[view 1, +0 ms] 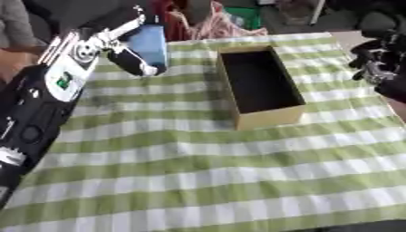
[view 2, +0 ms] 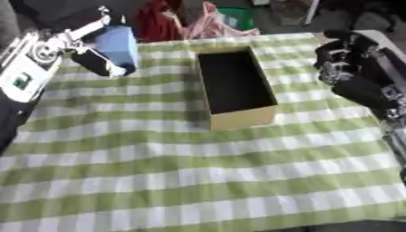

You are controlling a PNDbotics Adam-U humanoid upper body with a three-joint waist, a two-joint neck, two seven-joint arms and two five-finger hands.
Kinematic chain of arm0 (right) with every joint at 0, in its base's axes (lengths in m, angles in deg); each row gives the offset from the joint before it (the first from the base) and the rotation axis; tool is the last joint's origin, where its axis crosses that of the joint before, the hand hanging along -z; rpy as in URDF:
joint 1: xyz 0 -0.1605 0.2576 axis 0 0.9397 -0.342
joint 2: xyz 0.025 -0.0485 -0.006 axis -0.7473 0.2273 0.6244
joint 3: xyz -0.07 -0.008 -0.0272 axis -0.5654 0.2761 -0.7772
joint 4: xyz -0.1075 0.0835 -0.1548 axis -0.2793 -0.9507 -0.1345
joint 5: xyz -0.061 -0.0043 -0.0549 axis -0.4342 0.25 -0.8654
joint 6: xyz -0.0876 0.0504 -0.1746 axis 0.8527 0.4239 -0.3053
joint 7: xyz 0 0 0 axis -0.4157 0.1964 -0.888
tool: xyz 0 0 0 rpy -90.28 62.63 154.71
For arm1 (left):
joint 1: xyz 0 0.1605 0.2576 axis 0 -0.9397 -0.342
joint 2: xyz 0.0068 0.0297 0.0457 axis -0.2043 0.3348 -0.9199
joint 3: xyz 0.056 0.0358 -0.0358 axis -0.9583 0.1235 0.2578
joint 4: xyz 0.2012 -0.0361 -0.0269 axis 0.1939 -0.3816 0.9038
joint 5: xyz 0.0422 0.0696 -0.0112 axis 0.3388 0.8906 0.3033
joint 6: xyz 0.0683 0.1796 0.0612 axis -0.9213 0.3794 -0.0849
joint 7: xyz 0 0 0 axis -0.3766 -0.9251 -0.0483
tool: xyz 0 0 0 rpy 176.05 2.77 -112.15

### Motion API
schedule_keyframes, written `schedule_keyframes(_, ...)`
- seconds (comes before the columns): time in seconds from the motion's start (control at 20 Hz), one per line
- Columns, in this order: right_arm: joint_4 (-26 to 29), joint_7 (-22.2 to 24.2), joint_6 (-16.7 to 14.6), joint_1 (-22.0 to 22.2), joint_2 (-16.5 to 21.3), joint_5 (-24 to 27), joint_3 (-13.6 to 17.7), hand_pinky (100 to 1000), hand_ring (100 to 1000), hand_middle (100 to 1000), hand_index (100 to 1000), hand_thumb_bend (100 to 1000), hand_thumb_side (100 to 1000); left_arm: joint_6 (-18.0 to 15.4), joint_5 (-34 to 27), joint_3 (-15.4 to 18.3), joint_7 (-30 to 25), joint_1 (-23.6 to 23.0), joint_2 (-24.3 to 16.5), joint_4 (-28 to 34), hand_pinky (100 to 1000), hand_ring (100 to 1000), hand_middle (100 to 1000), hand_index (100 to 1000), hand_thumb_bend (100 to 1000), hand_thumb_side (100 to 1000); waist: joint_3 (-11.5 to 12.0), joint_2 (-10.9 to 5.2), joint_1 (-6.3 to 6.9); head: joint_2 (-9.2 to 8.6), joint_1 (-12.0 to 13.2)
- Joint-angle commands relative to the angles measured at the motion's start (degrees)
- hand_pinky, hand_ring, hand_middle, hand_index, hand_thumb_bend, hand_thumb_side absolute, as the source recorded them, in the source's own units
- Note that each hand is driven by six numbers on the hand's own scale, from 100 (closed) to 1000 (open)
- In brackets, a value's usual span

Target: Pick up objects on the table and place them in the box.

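Looks like a room set up for robot tests, maybe a lab or home, can't tell which. A table (view 1: 206, 181) w/ a green & white checked cloth (view 2: 198, 172) fills most of the view. Behind it sit a pile of red & pink cloth things (view 1: 210, 20) and a green bin (view 1: 247, 16) on a dark floor

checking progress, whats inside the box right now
The box shows only a dark, bare-looking interior; nothing is visible in it. The near wall hides a strip of the floor. The blue object is in the left hand, outside the box.
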Motion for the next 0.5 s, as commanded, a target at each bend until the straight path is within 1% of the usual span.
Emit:
schedule_keyframes(0.05, 0.3, 0.8, 0.0, -1.3, 0.7, -0.1, -0.1, 556, 653, 672, 879, 100, 303, 0.2, 0.9, 1.2, 3.2, 2.3, 1.3, -0.8, 552, 476, 526, 780, 100, 100, -0.6, -0.89, -0.05, -1.05, 0.5)
schedule_keyframes(0.3, 0.4, 1.9, 0.1, -1.8, 0.4, -0.2, -0.9, 555, 652, 671, 880, 100, 304, -0.6, 2.1, 1.5, 6.0, 3.9, 4.6, -2.8, 548, 479, 529, 779, 100, 100, -2.4, -0.45, 0.16, -1.64, 1.3)
schedule_keyframes(0.5, 0.9, 3.3, 0.2, -2.8, -0.1, -0.3, -2.0, 556, 652, 671, 880, 100, 306, -1.8, 3.2, 1.9, 6.6, 5.3, 8.0, -5.4, 548, 485, 533, 779, 109, 100, -4.2, 0.28, 0.33, -2.51, 2.4)
